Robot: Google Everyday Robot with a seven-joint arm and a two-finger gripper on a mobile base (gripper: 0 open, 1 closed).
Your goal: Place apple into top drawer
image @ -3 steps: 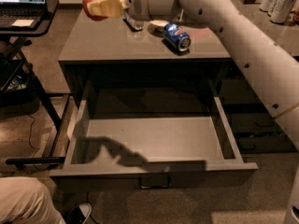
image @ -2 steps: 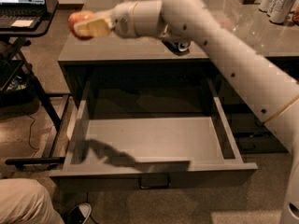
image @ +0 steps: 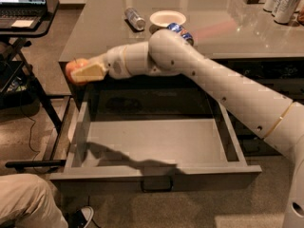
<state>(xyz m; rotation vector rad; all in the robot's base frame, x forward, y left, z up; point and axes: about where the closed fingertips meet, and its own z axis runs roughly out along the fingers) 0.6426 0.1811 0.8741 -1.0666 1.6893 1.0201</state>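
Note:
My gripper [image: 81,72] is shut on the apple [image: 75,68], a small red-orange fruit, and holds it in the air over the counter's front left corner, above the drawer's left wall. The top drawer [image: 156,139] is pulled fully open below, wide, grey and shallow, with nothing in it; its front panel carries a small bar handle [image: 156,189]. My white arm stretches from the right edge across the drawer's back.
On the counter [image: 213,23] stand a white bowl [image: 167,18], a lying can or bottle [image: 135,19], a blue soda can [image: 180,31] behind my arm, and several cans [image: 282,1] far right. A laptop stand [image: 23,13] is left. A person's knee [image: 23,203] is bottom left.
My arm has swung left and down toward the camera with the apple, from over the counter's back to its front left corner above the drawer's left side.

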